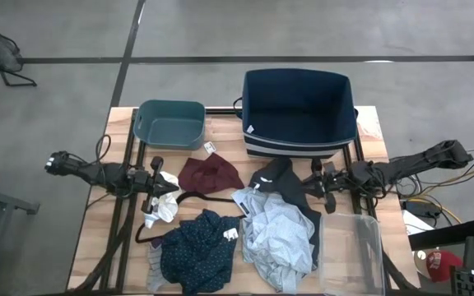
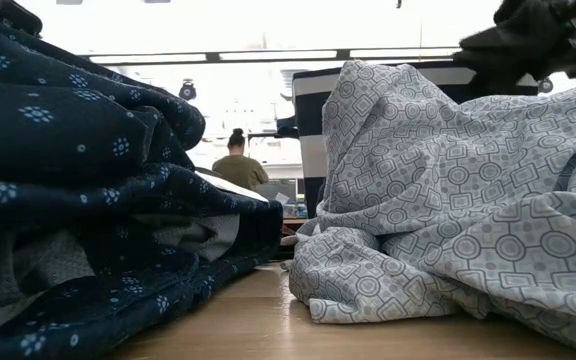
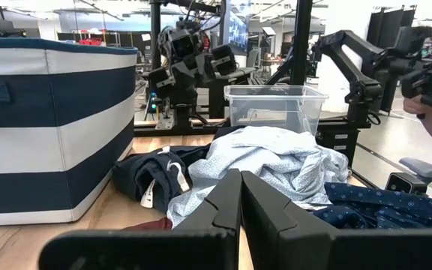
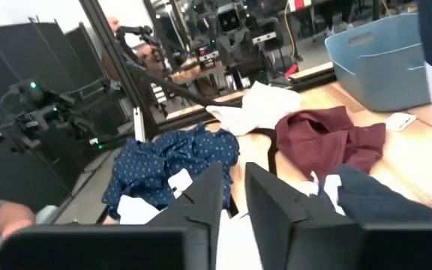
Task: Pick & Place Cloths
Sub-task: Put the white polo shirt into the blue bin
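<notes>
In the high view the cloths lie in a heap at the table's middle and near side. They are a maroon piece (image 1: pixel 211 174), white socks (image 1: pixel 167 202), a navy patterned top (image 1: pixel 194 251), a pale grey-blue shirt (image 1: pixel 274 234) and a black piece (image 1: pixel 280 182). The low view shows the navy top (image 2: pixel 68 150) and the shirt (image 2: pixel 448 200) close up. My left gripper (image 1: pixel 161 181) (image 3: pixel 240 196) is shut and hovers left of the maroon piece, beside the socks. My right gripper (image 1: pixel 313 182) (image 4: pixel 235 184) is slightly open and hovers at the black piece's right edge.
A teal tub (image 1: pixel 169 123) and a navy striped basket (image 1: pixel 299 113) stand at the far edge. A clear plastic container (image 1: pixel 350 251) sits at the near right. A thin black hanger (image 1: pixel 179 215) lies among the cloths. A person (image 2: pixel 236 160) sits in the room beyond.
</notes>
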You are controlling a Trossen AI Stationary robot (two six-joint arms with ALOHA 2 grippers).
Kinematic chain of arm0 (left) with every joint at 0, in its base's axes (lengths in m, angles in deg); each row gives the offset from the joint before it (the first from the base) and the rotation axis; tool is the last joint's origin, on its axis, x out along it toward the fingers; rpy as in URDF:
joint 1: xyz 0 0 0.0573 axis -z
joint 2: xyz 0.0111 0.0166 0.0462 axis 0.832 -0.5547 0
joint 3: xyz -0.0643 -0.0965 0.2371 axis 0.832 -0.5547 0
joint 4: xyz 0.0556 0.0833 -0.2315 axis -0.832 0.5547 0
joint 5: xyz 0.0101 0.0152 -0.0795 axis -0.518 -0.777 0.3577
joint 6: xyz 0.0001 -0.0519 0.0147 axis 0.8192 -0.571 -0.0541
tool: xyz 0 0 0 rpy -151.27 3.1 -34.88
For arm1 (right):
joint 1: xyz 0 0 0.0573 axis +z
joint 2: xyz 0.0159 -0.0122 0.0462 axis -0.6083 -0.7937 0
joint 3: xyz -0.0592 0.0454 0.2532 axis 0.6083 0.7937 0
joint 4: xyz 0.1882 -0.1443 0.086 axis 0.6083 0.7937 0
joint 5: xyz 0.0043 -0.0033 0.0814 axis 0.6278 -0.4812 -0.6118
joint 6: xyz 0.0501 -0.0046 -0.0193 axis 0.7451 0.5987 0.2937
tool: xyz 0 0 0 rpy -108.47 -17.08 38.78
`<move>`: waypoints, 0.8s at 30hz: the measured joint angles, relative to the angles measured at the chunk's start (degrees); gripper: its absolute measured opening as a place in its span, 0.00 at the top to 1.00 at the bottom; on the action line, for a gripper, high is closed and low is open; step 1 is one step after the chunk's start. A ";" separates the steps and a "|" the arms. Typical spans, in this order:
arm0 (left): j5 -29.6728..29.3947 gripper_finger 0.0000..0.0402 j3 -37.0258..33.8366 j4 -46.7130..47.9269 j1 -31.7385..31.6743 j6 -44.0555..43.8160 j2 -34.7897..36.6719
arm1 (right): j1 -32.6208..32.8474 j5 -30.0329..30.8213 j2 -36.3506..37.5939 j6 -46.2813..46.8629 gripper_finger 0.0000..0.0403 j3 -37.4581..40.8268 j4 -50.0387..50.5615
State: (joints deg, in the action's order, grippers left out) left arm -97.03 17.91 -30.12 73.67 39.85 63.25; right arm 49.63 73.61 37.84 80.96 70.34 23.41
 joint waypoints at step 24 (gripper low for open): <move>0.01 0.97 0.00 0.00 -0.02 0.00 0.00 | 11.61 -9.58 -41.13 -2.06 0.45 -42.48 34.71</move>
State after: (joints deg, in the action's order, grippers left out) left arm -97.02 17.91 -30.12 73.65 39.85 63.25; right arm 61.24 64.04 -3.29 78.90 27.86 58.12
